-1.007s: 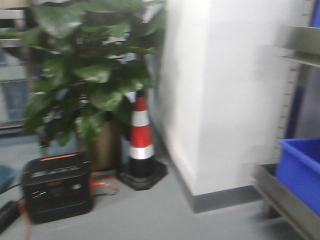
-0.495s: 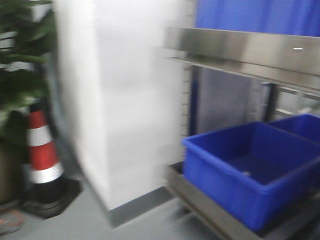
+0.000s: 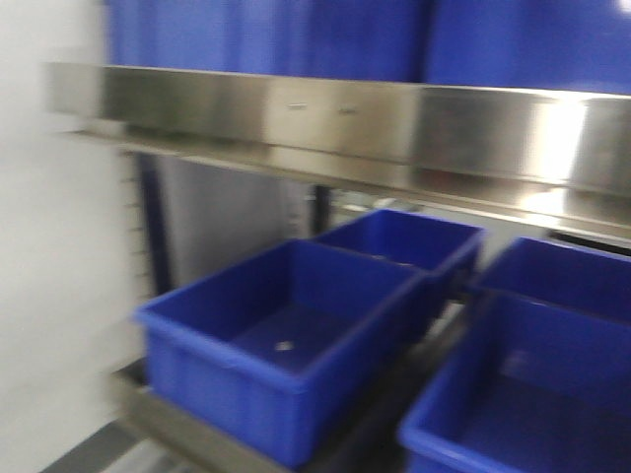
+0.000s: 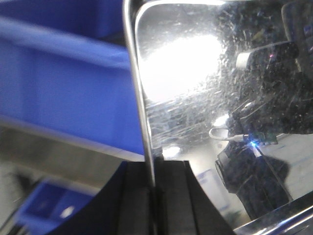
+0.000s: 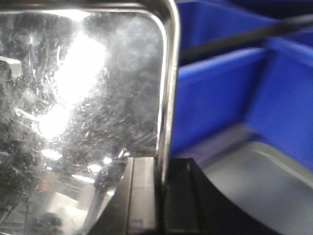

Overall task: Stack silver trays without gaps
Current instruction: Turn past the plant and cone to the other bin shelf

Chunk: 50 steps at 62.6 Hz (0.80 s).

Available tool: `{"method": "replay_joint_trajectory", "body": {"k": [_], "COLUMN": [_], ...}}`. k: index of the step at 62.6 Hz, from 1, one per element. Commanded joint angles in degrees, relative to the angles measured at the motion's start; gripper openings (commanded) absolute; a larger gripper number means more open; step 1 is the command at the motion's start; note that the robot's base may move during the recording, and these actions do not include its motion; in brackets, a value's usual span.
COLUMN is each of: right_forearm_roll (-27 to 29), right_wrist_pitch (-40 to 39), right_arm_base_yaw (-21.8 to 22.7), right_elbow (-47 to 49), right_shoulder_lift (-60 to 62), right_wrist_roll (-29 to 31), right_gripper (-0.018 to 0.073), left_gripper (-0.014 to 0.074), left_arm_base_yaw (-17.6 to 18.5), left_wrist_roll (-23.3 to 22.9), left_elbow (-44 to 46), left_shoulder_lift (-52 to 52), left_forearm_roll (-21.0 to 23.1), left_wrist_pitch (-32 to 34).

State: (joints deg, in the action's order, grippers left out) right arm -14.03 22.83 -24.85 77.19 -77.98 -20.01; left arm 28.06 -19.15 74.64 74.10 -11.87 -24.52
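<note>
Tray-gripping moment at a steel shelf rack, three views.

Left wrist view: the left gripper is pinching the thin out-turned rim of a silver tray, with its two black fingers pressing on the rim from either side. The tray's scratched mirror face is filling the right of this view and is reflecting glare and dark shapes (too smeared to identify). A blue bin is showing just beyond the rim, above a steel shelf edge.

Right wrist view: the right gripper is clamping a rim in the same fashion, its black fingers closing on the metal from both sides. Here the silver tray is occupying the left of the view. Blue bins are sitting to the right, over a grey shelf surface. Whether both grippers are holding one and the same tray cannot be told.

Front view (blurred): open blue bins are resting side by side on the lower shelf. A long brushed-steel band is running above them, with upper bins standing over it. A white wall is bordering the rack at the left.
</note>
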Motion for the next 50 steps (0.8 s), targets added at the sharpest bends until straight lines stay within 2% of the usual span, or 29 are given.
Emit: {"method": "replay_joint_trajectory", "body": {"k": [1,50], "right_forearm_roll": [-0.5,-0.5], "right_wrist_pitch": [-4.0,-4.0], "right_arm_base_yaw": [-0.4,-0.4], "right_elbow": [0.4,0.4], "right_shoulder_lift": [0.5,0.5], "right_wrist_roll": [1.0,1.0], "right_gripper": [-0.0069,-0.0069], "left_gripper": [-0.0016,-0.0016], "left_arm_base_yaw": [0.6,0.6], "left_wrist_roll": [0.6,0.6], "left_elbow": [0.4,0.4], "left_shoulder_lift": [-0.5,-0.5], "left_forearm_roll": [1.0,1.0], "left_wrist_pitch": [3.3,3.3]}}
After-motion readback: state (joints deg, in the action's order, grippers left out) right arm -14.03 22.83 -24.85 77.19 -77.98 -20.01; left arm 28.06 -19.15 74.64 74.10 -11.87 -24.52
